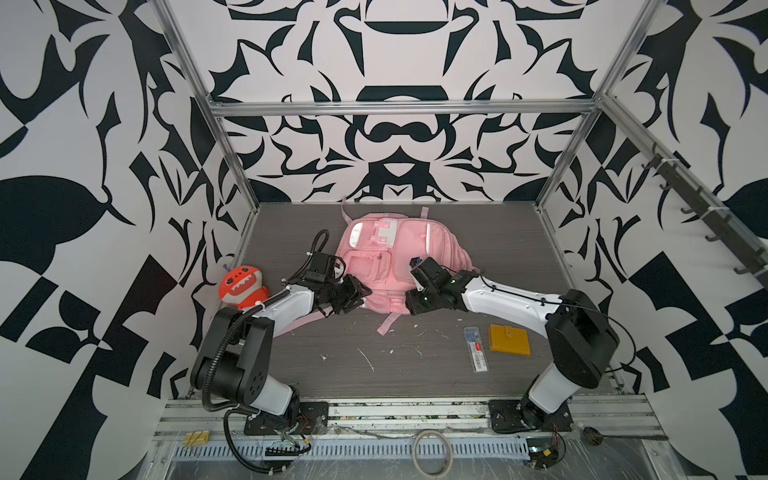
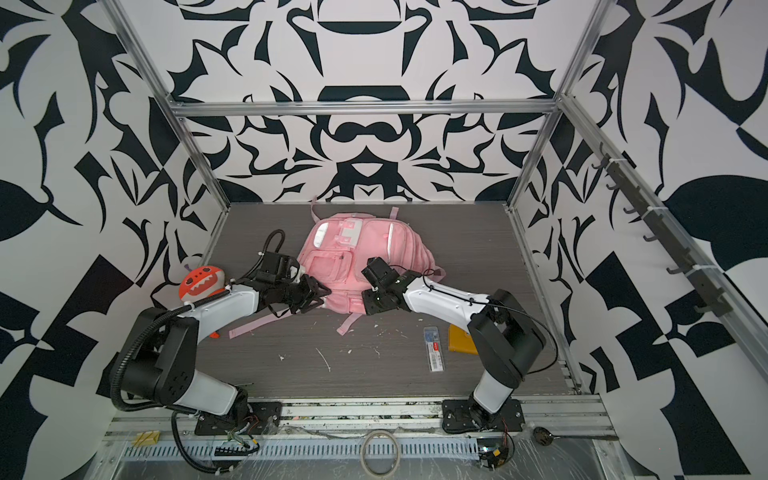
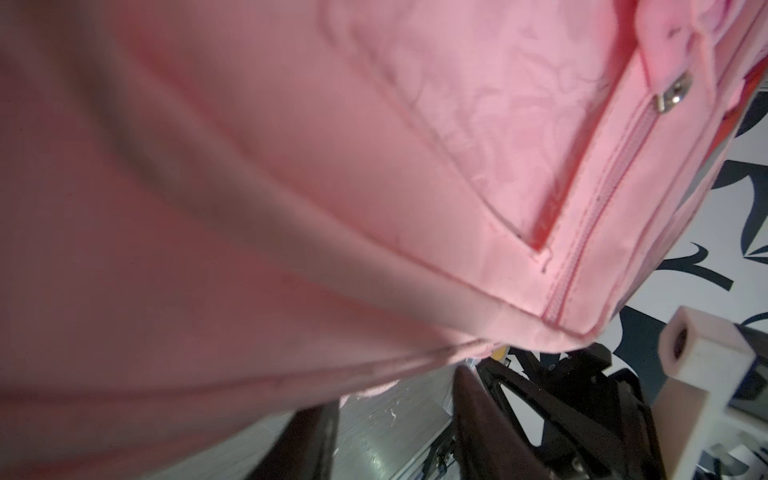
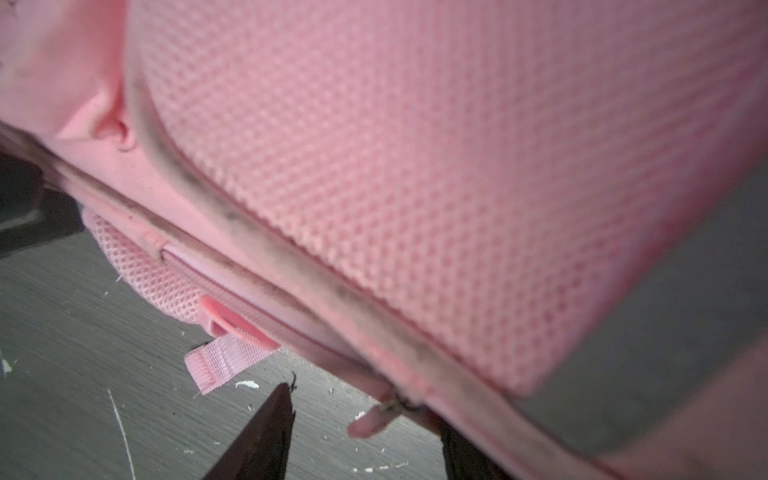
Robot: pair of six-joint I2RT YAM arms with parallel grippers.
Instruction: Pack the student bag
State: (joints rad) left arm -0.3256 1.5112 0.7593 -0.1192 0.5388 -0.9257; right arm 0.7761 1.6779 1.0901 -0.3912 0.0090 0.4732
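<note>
Top views both show the grey table (image 1: 374, 365) with the student bag (image 1: 390, 257) lying flat on it, front up, from the centre toward 12 o'clock. The front pockets that show are zipped, and I cannot see what is inside.

My left gripper (image 1: 357, 297) meets the bag's near edge at its 7 o'clock, and my right gripper (image 1: 409, 303) meets it at its 5 o'clock. In the left wrist view my dark fingers (image 3: 490, 415) stand apart with pink fabric at their tips; I cannot tell whether they pinch it. In the right wrist view my jaws are spread and clamp nothing. A small pink zip pull (image 4: 370, 419) lies between them, under the bag's mesh padding.

An orange plush toy (image 1: 241, 286) sits at the table's 9 o'clock edge, just behind my left forearm. At 4 o'clock a yellow wallet (image 1: 509, 339) and a clear flat packet (image 1: 476, 348) lie just beside each other. Bare table runs across 6 o'clock between my two arm bases, and there is more at 2 o'clock beside the bag.

In a top view my right arm covers part of the wallet. A loose strap (image 2: 253, 326) shows its whole end at 7 o'clock. Both wrist views show a metal zip slider (image 3: 673, 93).
</note>
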